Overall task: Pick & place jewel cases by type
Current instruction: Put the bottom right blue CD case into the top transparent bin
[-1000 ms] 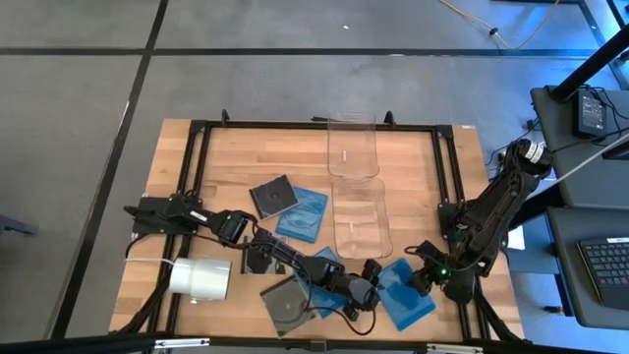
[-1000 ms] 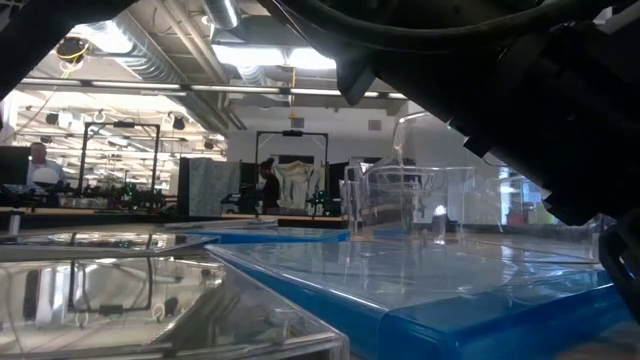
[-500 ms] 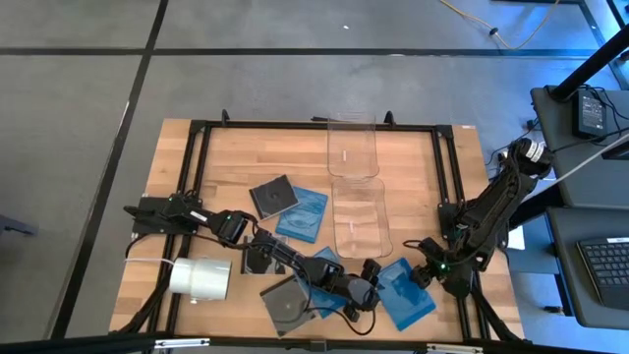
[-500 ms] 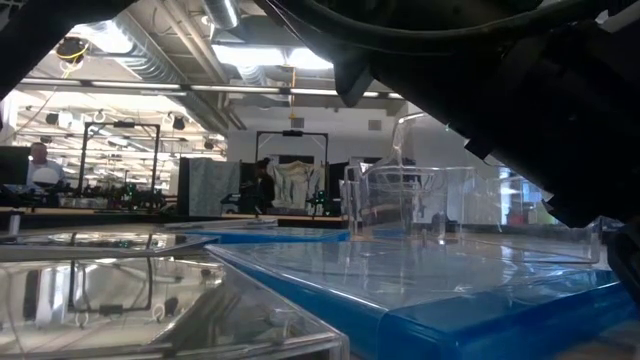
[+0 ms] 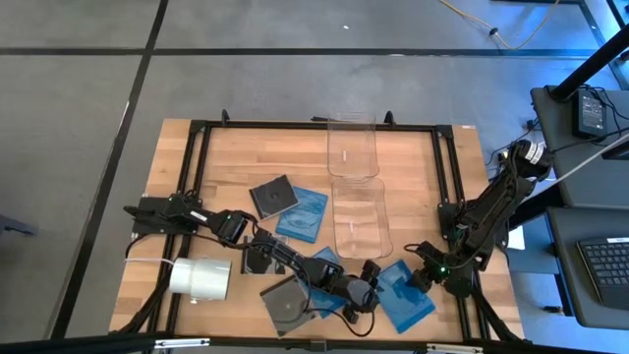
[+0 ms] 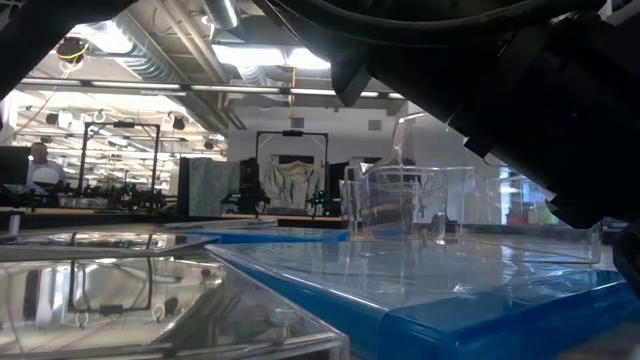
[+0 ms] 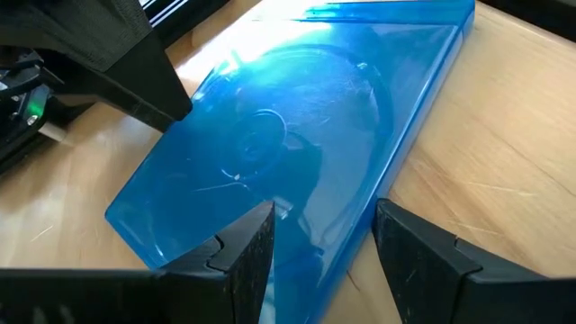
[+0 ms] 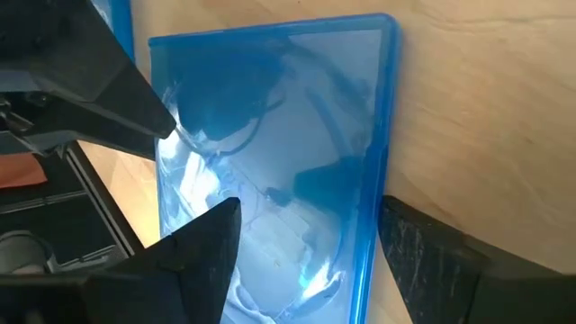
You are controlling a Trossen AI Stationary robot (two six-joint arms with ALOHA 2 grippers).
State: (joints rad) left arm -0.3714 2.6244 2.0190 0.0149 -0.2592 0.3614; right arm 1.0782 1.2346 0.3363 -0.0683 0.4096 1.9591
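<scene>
Converging on one blue case [image 5: 405,293] near the front edge of the bench [image 5: 236,157], both arms meet from opposite sides. The left tool [image 7: 319,243] has its fingers spread and straddles one edge of that case, which lies flat on the wood; the right tool [image 8: 301,243] stands wide open over the opposite end, with nothing between its fingers but the case's surface below. Neither tool grips anything (the case shows no lift from the wood in either wrist view). The two-sided approach probably serves a thin flat thing that offers no easy edge: one tool can brace or tip it while the other takes hold. Other cases wait nearby: a dark case [image 5: 272,196] and a second blue case [image 5: 304,213] lie side by side toward the bench's middle, and a grey case [image 5: 285,303] sits at the front edge, partly under the left arm. Two clear bins [image 5: 359,211] stand end to end behind the work area, within reach of both arms, presumably one for each type. A white roll [image 5: 201,277] lies at the left front, apart from the sorting. No case is visible in either bin, so sorting appears barely begun.
</scene>
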